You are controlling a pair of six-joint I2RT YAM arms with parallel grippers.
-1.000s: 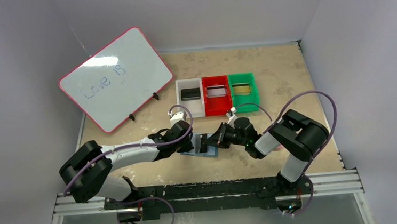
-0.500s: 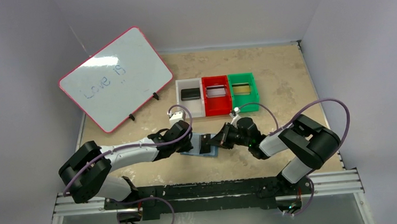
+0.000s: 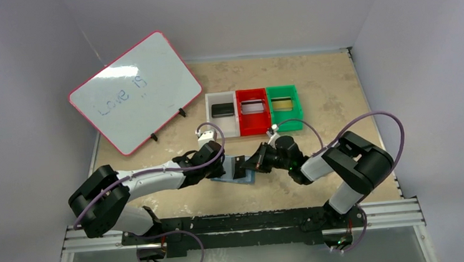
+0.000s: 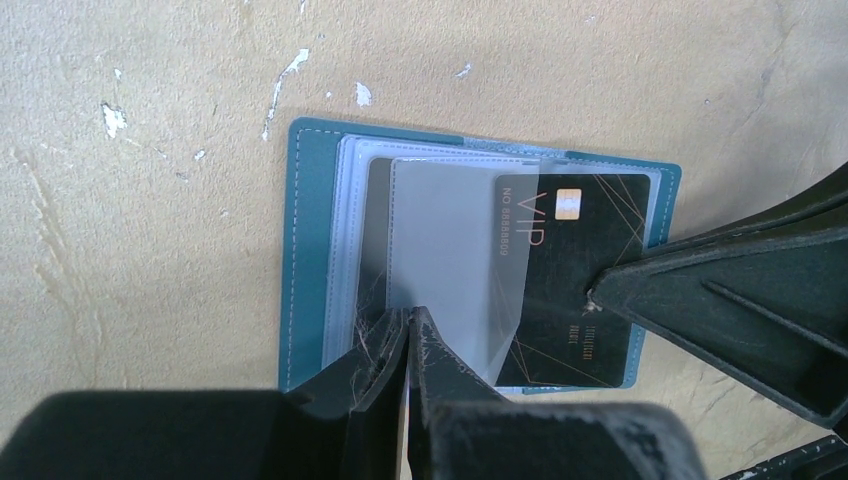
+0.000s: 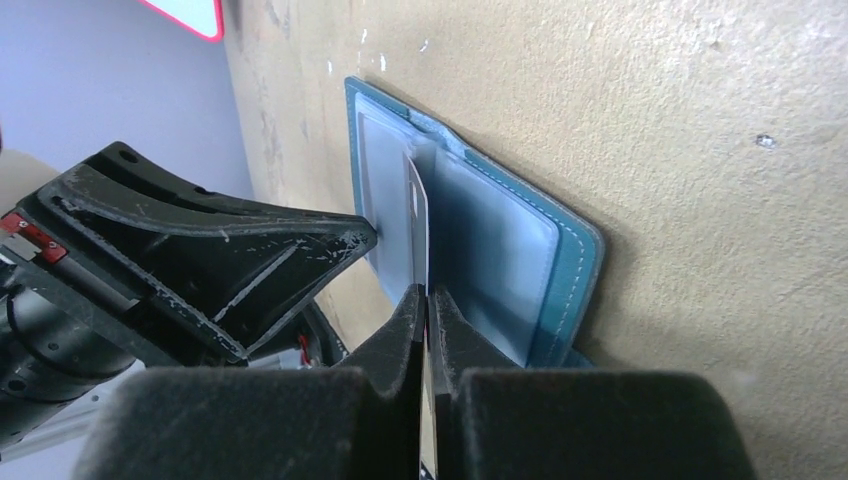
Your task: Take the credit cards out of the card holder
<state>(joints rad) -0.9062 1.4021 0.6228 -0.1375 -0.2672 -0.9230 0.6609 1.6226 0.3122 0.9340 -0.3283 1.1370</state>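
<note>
right wrist cam | your right gripper is pinched tight on a credit card, which you see edge-on (just a thin sliver) | its far end reaches over the pale pockets of the open card holder | the holder lies flat on the tan table | the left gripper comes in from the left, tip right at a pocket

Tan desk, scuffed white in places, enclosed by plain pale lilac walls under even light. Pink-framed whiteboard reading "Love is" leans at rear left; white bin, red bin and green bin touch in a row; aluminium rail along near edge
</note>
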